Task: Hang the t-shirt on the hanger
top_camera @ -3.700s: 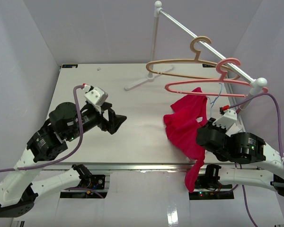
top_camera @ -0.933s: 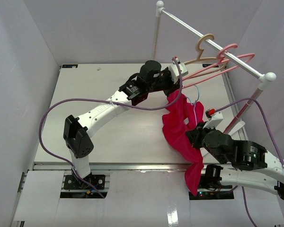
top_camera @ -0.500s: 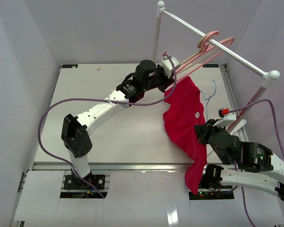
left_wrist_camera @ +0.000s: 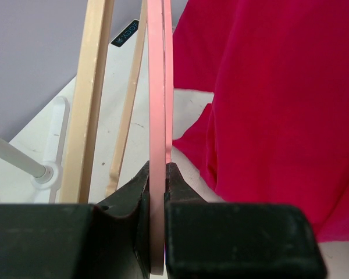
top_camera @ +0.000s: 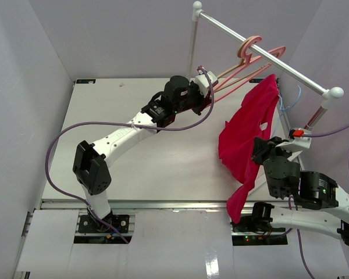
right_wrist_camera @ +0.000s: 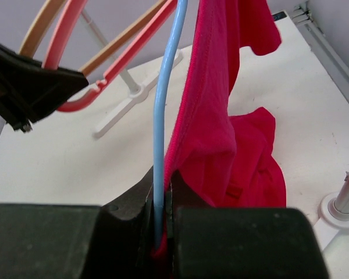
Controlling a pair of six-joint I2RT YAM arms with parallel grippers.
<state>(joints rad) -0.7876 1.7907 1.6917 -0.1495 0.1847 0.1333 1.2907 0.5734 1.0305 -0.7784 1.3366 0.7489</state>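
From above, the left gripper (top_camera: pixel 207 93) reaches across the table (top_camera: pixel 104 133) to the rail (top_camera: pixel 262 49), its jaws meeting the pink hanger (top_camera: pixel 262 58). The crimson t-shirt (top_camera: pixel 247 131) is raised at the right side of the table and trails past the near edge, and the jaws of the right gripper (top_camera: pixel 263 152) show at its right edge. The left wrist view shows the left jaws nearly pressed together, pinching the pink hanger's flat bar, with the tan hanger (left_wrist_camera: pixel 93 87) just beside it and red cloth to the right. In the right wrist view the right jaws are all but closed on the thin blue wire of the hanger (right_wrist_camera: pixel 161 116), with a scrap of red cloth caught at their base. The t-shirt hangs along the wire's right side.
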